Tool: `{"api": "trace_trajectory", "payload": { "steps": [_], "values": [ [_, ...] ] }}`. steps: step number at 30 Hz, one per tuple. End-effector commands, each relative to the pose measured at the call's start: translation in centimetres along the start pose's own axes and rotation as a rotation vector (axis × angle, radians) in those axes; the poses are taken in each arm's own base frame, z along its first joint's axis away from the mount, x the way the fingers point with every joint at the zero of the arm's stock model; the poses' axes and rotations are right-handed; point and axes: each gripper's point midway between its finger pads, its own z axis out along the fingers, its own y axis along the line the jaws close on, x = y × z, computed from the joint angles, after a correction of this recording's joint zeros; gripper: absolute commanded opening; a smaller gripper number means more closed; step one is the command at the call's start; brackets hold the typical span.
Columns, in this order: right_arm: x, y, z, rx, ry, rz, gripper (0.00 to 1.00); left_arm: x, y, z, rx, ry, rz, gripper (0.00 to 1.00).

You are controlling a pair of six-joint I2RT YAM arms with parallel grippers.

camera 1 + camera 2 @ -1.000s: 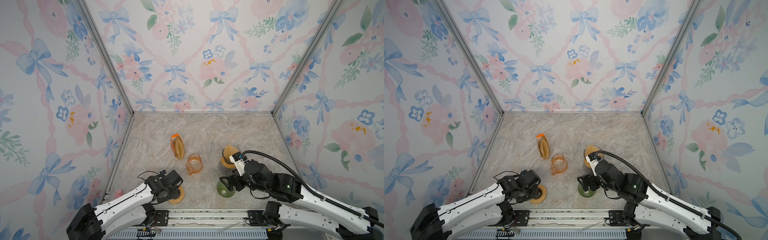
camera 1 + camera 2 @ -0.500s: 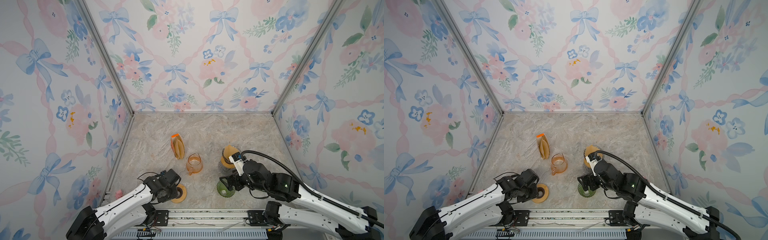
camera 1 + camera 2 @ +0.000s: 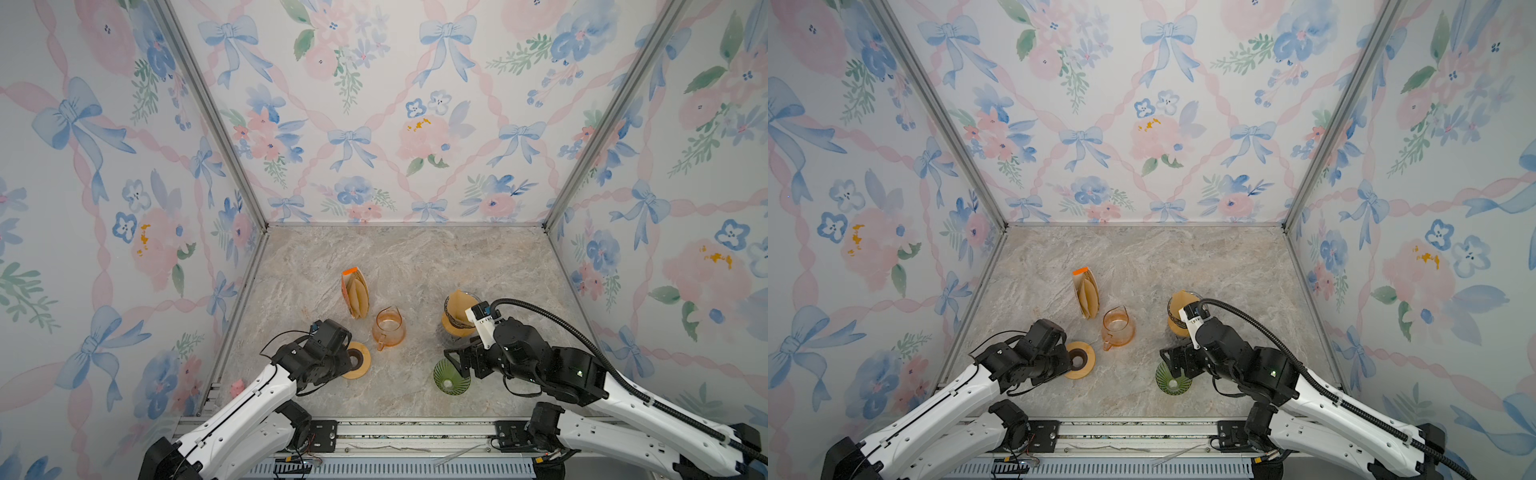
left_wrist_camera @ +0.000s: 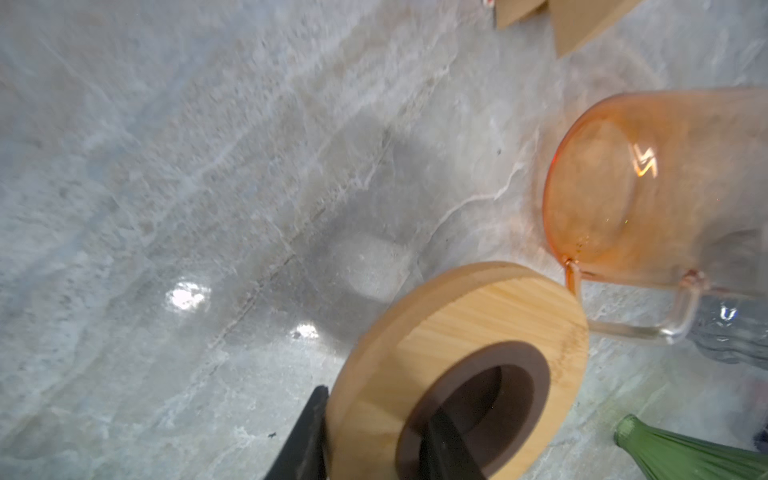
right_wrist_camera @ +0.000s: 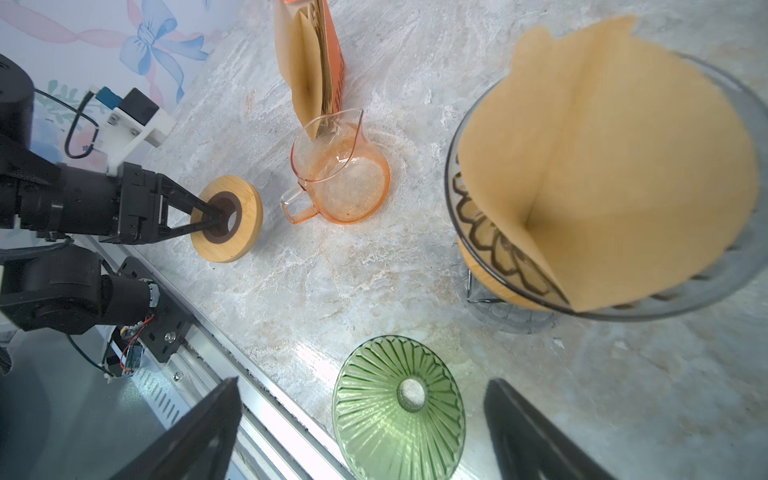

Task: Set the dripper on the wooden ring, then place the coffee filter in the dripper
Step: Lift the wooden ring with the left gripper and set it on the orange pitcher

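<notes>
Up tips the wooden ring (image 4: 469,316), lifted off the bench (image 3: 415,257) where it lay flat a second ago. We see the left claw (image 5: 214,220) pinched tight on it, one finger through its hole. Past the filter pack (image 3: 355,293) and orange jug (image 3: 388,328), the right claw (image 5: 363,384) gapes wide and empty above the green dripper (image 3: 449,376). Rightmost, the coffee filter (image 5: 602,158) sits in the clear dripper (image 5: 706,299).

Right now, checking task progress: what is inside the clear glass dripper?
A brown paper filter stands in the clear glass dripper, rising past the rim and hiding its bottom.
</notes>
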Motion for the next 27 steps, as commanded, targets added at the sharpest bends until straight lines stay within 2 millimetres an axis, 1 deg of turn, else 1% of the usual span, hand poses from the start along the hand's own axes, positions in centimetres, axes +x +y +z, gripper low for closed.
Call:
{"api": "trace_trajectory", "payload": {
  "steps": [1, 5, 6, 8, 11, 14, 18, 27],
  "values": [
    [0.1, -1.2, -0.4, 0.034, -0.004, 0.016, 0.93, -2.5, -0.5, -1.5, 0.008, -0.053, 0.034, 0.28],
    [0.1, -1.5, -0.7, 0.035, -0.005, 0.024, 0.93, -4.9, -1.8, -2.3, 0.021, -0.052, 0.059, 0.28],
    [0.0, -1.6, -0.8, 0.040, -0.005, 0.024, 0.93, -6.0, -2.9, -3.1, 0.049, -0.069, 0.062, 0.28],
    [0.0, -1.8, -0.9, 0.046, -0.007, 0.025, 0.93, -7.1, -4.1, -3.6, 0.078, -0.071, 0.077, 0.29],
    [-0.1, -2.1, -1.1, 0.050, -0.011, 0.035, 0.93, -8.0, -6.0, -3.8, 0.111, -0.039, 0.115, 0.29],
    [-0.3, -2.3, -1.3, 0.053, -0.014, 0.040, 0.93, -8.3, -7.9, -3.6, 0.149, 0.003, 0.149, 0.29],
    [-0.3, -2.6, -1.5, 0.058, -0.020, 0.048, 0.93, -8.6, -9.7, -3.2, 0.170, 0.032, 0.196, 0.28],
    [-0.3, -2.8, -1.5, 0.064, -0.016, 0.054, 0.93, -8.0, -13.5, -1.5, 0.194, 0.091, 0.298, 0.28]
  ]
}}
